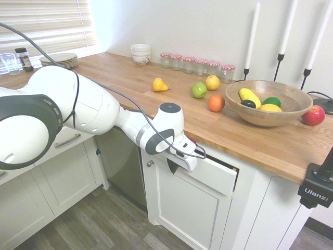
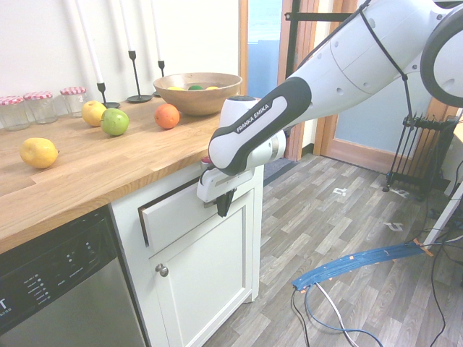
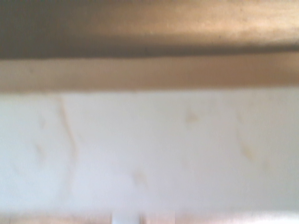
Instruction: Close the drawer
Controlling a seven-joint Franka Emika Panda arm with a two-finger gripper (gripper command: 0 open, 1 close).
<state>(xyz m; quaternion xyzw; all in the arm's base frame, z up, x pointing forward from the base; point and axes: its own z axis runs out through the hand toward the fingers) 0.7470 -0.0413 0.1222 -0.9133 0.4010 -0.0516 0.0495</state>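
The drawer (image 1: pixel 221 176) has a plain white front and sits just under the wooden countertop (image 1: pixel 250 138). It stands a little way out, with a dark gap around its front (image 2: pixel 172 214). My gripper (image 1: pixel 173 166) points down, shut and empty, right against the outer face of the drawer front near its middle (image 2: pixel 223 207). The arm hides any handle. The wrist view is blurred; it shows the white drawer front below a brown band of countertop (image 3: pixel 149 70).
A white panelled cabinet door (image 2: pixel 202 282) with a round knob (image 2: pixel 162 270) is below the drawer, and a dishwasher (image 2: pixel 58 289) is beside it. On the counter are a wooden bowl (image 1: pixel 268 112) of fruit, loose fruit, jars (image 1: pixel 197 65) and candlesticks. Another white drawer (image 1: pixel 67 140) is behind the arm.
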